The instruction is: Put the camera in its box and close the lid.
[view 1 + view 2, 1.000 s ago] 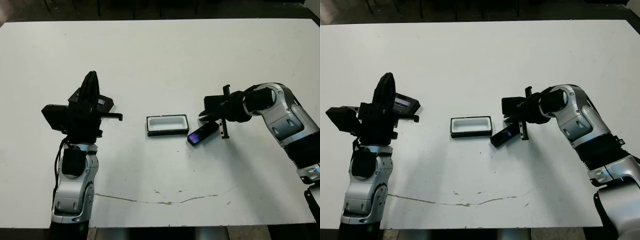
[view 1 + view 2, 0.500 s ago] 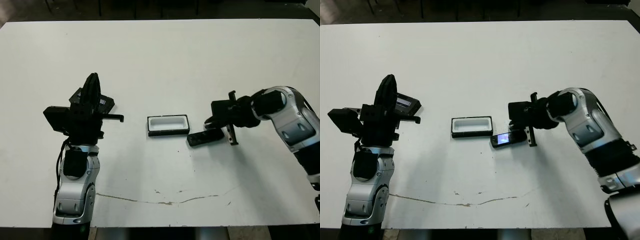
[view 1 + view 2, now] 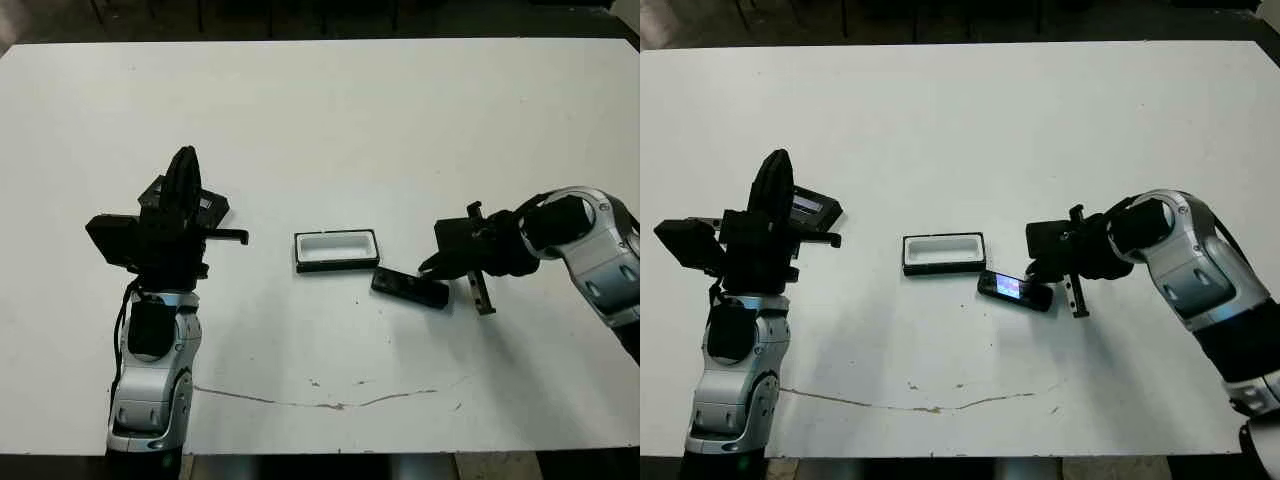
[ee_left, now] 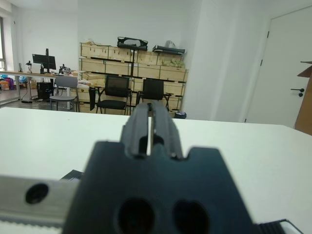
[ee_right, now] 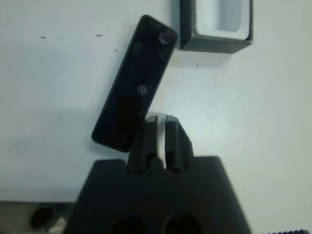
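Note:
The camera (image 3: pixel 410 287) is a slim black bar lying flat on the white table, just right of the box, its glossy face glinting bluish (image 3: pixel 1008 287). The box (image 3: pixel 336 262) is a small black tray with white lining, open and empty. My right gripper (image 3: pixel 432 268) is shut and empty, its fingertips (image 5: pixel 157 122) at the camera's (image 5: pixel 134 83) right end. My left gripper (image 3: pixel 183 160) points forward at the left, shut (image 4: pixel 149 109) and empty. The lid (image 3: pixel 810 207) lies flat just behind it, partly hidden.
A thin brown crack line (image 3: pixel 330 403) runs along the table near its front edge. The left wrist view looks across the table at an office with chairs (image 4: pixel 115 92) and stacked cardboard boxes (image 4: pixel 107 64).
The camera has turned on the table from slanting up to the right to slanting down to the right, lying flatter. My right gripper has moved right and nearer. The left arm is still.

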`<action>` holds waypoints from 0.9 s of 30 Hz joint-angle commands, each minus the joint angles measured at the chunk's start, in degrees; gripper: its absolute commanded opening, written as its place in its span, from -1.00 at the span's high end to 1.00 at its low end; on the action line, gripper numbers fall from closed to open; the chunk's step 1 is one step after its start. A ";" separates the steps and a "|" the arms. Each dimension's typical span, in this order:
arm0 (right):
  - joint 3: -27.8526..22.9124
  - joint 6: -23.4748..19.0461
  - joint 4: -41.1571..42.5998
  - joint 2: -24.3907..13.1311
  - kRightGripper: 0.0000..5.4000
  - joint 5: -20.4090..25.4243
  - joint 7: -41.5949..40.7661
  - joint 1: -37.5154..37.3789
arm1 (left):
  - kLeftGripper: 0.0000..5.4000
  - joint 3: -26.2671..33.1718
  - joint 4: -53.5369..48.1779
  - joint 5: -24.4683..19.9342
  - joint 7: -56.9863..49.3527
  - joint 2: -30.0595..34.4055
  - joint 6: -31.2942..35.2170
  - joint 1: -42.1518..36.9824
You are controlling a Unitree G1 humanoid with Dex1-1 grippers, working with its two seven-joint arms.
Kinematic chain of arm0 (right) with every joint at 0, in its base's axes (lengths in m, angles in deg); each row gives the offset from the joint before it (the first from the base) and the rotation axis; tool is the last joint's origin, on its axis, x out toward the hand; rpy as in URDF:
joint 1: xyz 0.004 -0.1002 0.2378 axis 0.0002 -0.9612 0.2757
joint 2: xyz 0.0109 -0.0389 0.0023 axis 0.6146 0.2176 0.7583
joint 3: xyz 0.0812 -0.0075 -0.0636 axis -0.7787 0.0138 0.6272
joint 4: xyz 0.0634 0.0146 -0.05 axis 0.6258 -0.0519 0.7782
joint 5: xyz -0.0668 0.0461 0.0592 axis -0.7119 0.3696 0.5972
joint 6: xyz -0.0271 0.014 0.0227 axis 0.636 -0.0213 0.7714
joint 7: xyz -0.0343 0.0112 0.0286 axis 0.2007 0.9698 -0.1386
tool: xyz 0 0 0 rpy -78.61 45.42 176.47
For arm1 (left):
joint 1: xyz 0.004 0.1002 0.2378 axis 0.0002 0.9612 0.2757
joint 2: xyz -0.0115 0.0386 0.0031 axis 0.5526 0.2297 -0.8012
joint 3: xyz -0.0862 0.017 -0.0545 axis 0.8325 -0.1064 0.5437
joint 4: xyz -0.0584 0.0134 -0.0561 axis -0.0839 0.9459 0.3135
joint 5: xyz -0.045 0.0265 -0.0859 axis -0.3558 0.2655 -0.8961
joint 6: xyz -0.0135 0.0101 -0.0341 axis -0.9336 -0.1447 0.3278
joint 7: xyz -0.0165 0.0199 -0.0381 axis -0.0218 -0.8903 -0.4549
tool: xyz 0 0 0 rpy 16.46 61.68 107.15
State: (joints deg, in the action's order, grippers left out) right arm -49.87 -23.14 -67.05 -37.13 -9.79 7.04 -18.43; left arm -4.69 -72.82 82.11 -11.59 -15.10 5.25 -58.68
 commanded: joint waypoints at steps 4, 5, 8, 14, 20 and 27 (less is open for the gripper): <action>0.22 -3.74 1.79 -2.06 1.00 1.10 -1.69 -1.89 | 1.00 0.21 0.61 0.17 0.03 0.31 0.50 0.87; 0.31 -4.18 2.11 -2.15 1.00 1.11 -1.81 -1.87 | 1.00 0.17 0.64 0.20 0.01 0.29 0.55 0.82; 0.27 -4.42 2.83 -2.29 1.00 1.29 -1.65 -2.13 | 1.00 0.14 0.77 0.23 0.05 0.35 0.73 0.65; -2.44 -0.38 3.73 -2.52 1.00 -3.71 8.71 -5.30 | 1.00 0.26 0.78 0.09 -0.14 0.15 0.85 0.64; -9.29 2.71 5.31 -3.07 1.00 -4.56 17.67 -8.18 | 1.00 0.46 0.38 0.35 0.03 0.57 0.68 1.19; -23.98 -12.92 16.40 -0.14 1.00 16.41 16.82 -10.21 | 1.00 0.99 0.70 -0.30 0.44 0.71 0.74 1.22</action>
State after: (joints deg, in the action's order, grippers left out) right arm -72.04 -32.12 -52.19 -38.16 2.88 24.63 -27.44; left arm -4.04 -72.82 81.86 -11.35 -15.03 5.23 -58.56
